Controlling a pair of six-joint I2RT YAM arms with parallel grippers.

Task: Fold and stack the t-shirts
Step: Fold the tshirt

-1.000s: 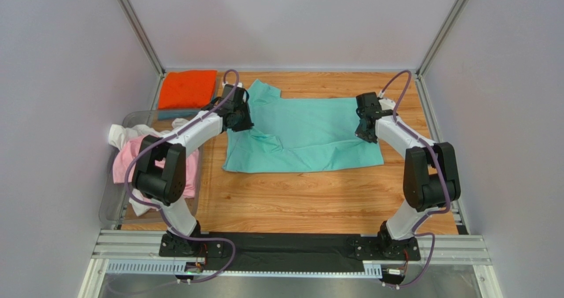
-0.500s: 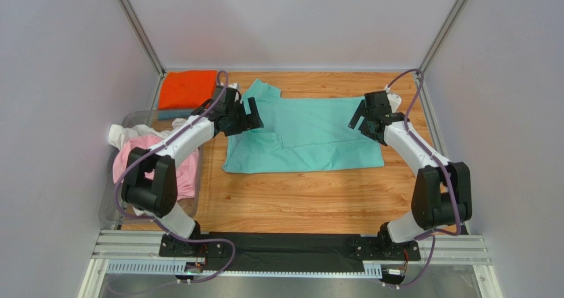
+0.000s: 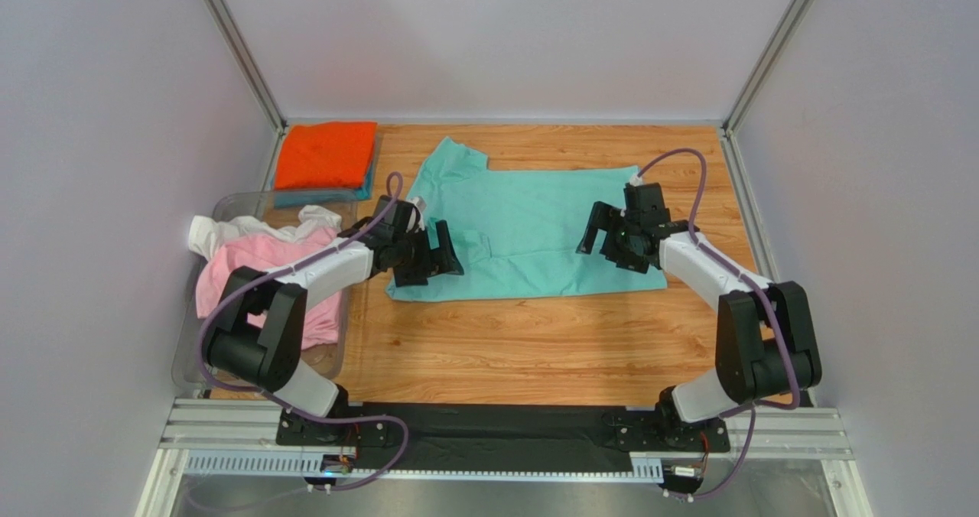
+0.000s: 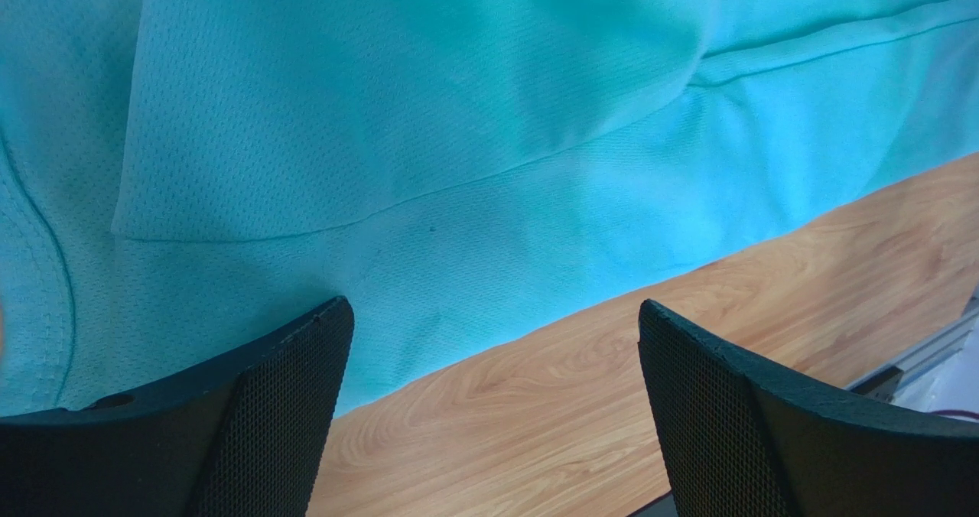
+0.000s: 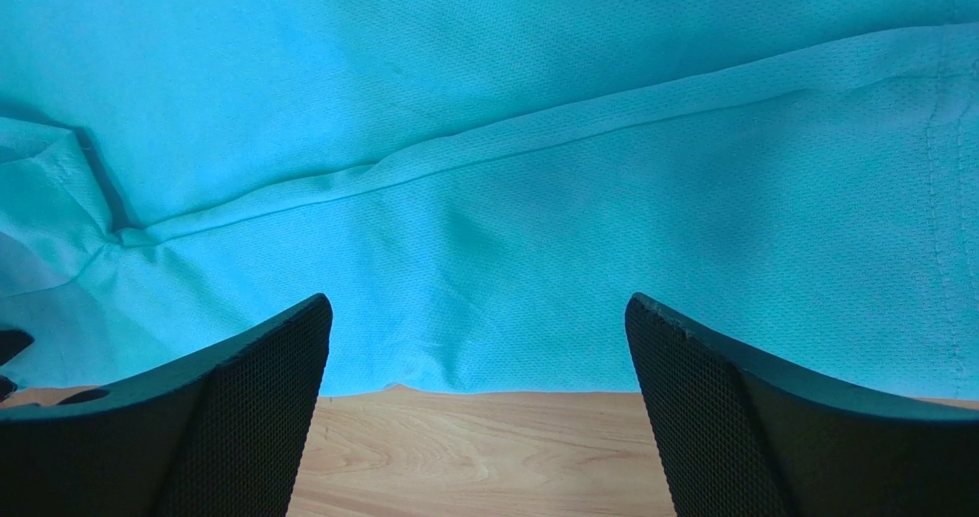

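Sliver of teal-blue tee point(image 3: 310, 197) beneath orange tee point(image 3: 328, 155)

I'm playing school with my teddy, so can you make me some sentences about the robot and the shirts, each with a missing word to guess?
1. The t-shirt spread flat on the wooden table is ____ in colour.
2. The left gripper and the right gripper both have their jaws ____.
3. The folded t-shirt in the far left corner is ____.
4. In the clear bin, the pink t-shirt lies next to a ____ one.

Missing words: mint-green; open; orange; white.
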